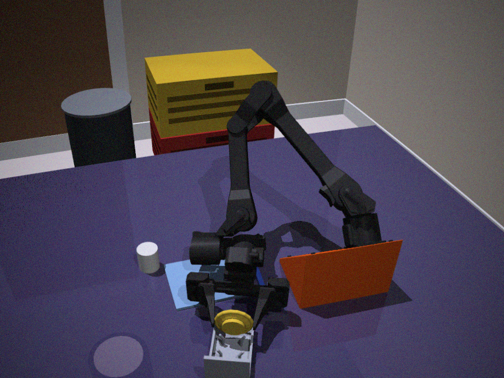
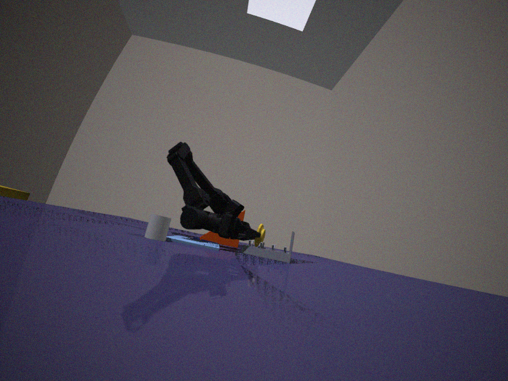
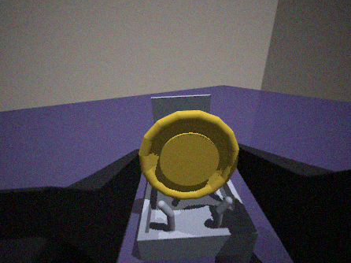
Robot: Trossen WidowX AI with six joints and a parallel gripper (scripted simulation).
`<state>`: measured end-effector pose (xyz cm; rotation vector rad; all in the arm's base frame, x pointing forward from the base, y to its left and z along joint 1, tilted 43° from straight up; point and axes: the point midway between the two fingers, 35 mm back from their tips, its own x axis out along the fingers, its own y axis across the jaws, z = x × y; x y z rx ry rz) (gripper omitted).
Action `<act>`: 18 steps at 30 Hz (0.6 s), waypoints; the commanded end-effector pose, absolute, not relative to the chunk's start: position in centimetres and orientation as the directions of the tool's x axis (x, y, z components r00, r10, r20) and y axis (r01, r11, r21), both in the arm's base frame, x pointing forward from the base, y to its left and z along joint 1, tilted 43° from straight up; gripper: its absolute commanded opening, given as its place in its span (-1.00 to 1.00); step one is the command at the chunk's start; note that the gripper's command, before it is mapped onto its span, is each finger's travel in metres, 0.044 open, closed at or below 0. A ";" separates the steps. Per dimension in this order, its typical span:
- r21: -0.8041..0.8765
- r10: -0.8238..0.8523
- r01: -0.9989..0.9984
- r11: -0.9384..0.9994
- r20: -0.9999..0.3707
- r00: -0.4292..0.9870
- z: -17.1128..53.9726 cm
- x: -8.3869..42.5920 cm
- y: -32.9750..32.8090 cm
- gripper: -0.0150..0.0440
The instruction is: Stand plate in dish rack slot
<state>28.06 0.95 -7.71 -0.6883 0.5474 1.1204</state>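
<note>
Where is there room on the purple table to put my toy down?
Bare purple table lies left of the white cylinder, and on the far right past the orange panel. It is crowded around the gripper holding the yellow plate over the dish rack and blue mat.

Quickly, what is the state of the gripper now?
Gripper: closed on the round yellow plate, held upright over the grey dish rack.

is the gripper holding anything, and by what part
Yes: the gripper is shut on the yellow plate, pinching opposite sides of its rim, plate upright above the dish rack.
</note>
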 end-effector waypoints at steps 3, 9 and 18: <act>-0.219 0.620 -0.937 0.273 -0.704 0.346 -8.0 28.0 0.7 -0.49; -0.217 0.619 -0.937 0.274 -0.705 0.345 -7.9 28.0 0.8 -0.49; -0.221 0.619 -0.937 0.271 -0.705 0.345 -7.9 28.0 0.8 -0.05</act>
